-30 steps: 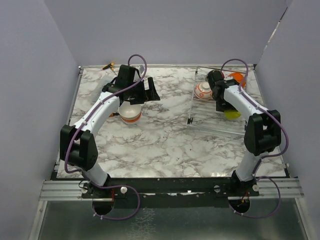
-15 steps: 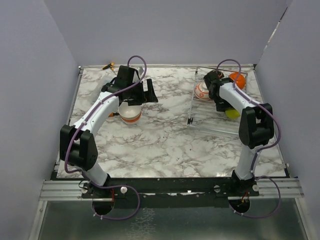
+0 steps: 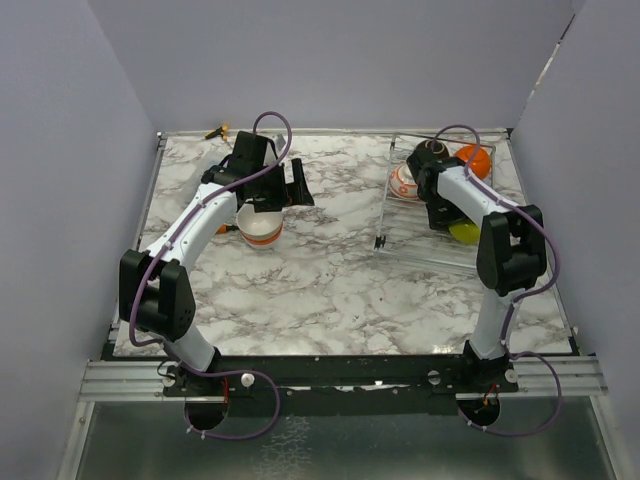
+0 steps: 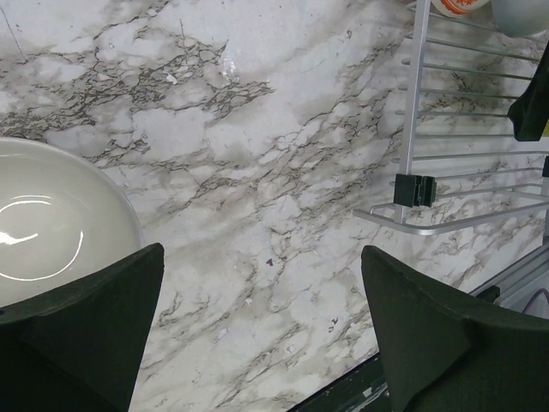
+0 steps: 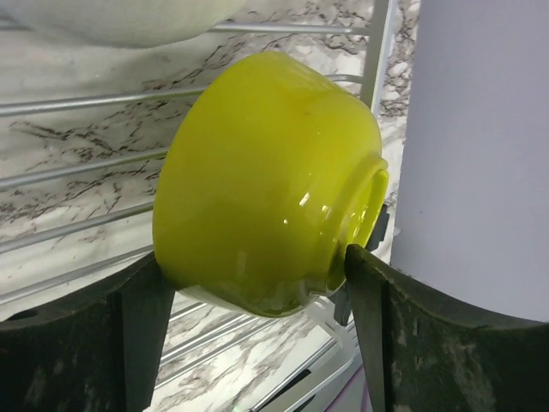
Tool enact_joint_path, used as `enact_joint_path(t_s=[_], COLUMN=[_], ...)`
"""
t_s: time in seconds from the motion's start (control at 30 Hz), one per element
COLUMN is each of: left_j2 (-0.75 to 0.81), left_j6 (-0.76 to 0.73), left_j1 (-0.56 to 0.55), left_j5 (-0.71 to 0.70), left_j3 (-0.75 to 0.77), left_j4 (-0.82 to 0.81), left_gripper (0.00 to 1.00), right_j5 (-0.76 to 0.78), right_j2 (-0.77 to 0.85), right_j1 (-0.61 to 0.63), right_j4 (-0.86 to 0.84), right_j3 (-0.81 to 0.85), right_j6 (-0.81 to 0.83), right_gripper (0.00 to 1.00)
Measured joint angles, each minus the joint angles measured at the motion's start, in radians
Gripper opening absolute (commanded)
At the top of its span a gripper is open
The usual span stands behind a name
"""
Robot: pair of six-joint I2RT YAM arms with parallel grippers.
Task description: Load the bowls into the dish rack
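We saw even, soft overhead light on the marble table point(image 3: 330, 280), with only faint shadows. Small glints sat on the lime green bowl point(image 5: 266, 180), and a bright streak lay in the white bowl point(image 4: 51, 223). The left gripper's fingers point(image 4: 77, 335) looked soft, perhaps simply too close to focus.

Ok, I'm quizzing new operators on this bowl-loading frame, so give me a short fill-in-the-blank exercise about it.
1. The bowl between the jaws of the right gripper is ____ in colour.
2. The jaws of the left gripper stand ____, with nothing between them.
3. The dish rack sits on the robot's ____ side of the table.

Missing words: lime green; open; right.
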State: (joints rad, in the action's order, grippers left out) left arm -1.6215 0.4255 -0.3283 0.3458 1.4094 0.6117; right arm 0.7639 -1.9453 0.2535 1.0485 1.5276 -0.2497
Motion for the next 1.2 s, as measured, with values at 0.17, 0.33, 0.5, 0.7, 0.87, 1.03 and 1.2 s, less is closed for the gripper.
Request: enact_joint_path(t_s=[0.17, 0.33, 0.5, 0.7, 0.87, 1.03, 1.2], left_j2=[0.000, 0.000, 0.000, 0.000, 0.000, 0.000, 0.000], left_j6=[0.000, 0.000, 0.000, 0.000, 0.001, 0.021, 0.040], left_j1=[0.000, 0.000, 0.000, 0.000, 0.000, 0.001, 0.002], left_j5=[0.000, 0.000, 0.000, 0.000, -0.005, -0.034, -0.075], left_j3=[0.000, 0.000, 0.001, 0.004, 0.004, 0.004, 0.004], left_j4=[0.002, 0.005, 0.013, 0.019, 0.019, 0.019, 0.019], left_gripper=[0.96, 0.96, 0.96, 0.96, 0.96, 0.96, 0.96], right_j5=[-0.071, -0.164, -0.243, -0.261, -0.273, -0.325, -0.374], right_j2=[0.000, 0.024, 0.115, 0.219, 0.299, 0.355, 0.355], right_j1=[0.000, 0.000, 0.000, 0.000, -0.004, -0.032, -0.083], right_j4=[-0.001, -0.005, -0.018, -0.048, -0.089, -0.137, -0.220], right_j3=[-0.010, -0.020, -0.031, -0.043, -0.165, -0.276, -0.341], right_j6=[0.007, 0.022, 0.030, -0.026, -0.092, -0.137, -0.144], right_gripper=[0.88, 0.92, 0.88, 0.73, 0.63, 0.61, 0.60])
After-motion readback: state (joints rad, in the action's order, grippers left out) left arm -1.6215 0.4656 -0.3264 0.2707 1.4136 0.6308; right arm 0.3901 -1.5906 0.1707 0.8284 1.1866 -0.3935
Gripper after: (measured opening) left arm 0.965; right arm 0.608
